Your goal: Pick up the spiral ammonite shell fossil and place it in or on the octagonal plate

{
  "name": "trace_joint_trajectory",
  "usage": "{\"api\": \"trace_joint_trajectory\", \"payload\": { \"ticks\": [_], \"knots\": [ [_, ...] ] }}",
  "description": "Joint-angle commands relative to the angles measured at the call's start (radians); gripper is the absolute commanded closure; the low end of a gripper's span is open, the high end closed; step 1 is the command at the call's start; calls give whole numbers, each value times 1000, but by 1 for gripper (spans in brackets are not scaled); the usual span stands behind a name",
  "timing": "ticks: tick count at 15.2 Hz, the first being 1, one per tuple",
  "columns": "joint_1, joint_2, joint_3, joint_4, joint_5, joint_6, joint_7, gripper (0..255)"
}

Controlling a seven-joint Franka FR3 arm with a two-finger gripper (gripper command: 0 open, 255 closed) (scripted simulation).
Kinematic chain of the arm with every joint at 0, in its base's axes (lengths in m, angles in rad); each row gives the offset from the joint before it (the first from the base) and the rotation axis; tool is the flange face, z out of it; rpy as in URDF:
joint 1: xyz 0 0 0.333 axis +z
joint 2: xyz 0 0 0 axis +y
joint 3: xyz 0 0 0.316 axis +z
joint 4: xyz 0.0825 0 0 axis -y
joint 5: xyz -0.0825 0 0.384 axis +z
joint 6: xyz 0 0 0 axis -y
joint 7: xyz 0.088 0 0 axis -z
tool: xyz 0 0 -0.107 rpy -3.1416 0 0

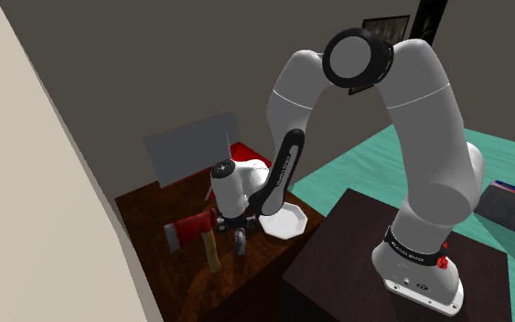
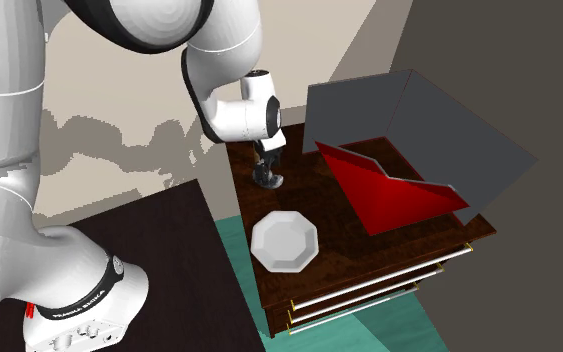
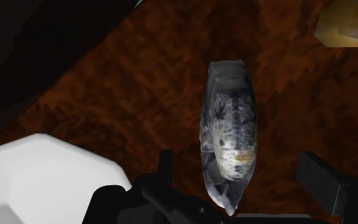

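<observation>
The shoulder view shows us a dark wooden table (image 1: 155, 206) between grey walls (image 1: 155, 73), with one white octagonal plate (image 1: 283, 222) and one axe (image 1: 198, 236). In the second exterior view we see one fossil (image 2: 268, 180) near the plate. In the wrist view the gripper (image 3: 241, 170) stands wide around it, not touching.

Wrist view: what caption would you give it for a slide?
Open gripper straddles the grey fossil standing on edge on the brown tabletop, white octagonal plate beside it.
</observation>
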Motion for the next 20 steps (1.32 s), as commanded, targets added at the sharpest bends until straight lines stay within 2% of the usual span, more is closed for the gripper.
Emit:
{"api": "trace_joint_trajectory", "payload": {
  "ticks": [1,5,6,15,20],
  "knots": [
    [1,3,-2,1,-2,2,2,0],
    [1,3,-2,1,-2,2,2,0],
    [1,3,-2,1,-3,2,2,255],
    [1,3,-2,1,-2,2,2,255],
    [-37,-64,47,-28,56,-32,-45,255]
  ]
}}
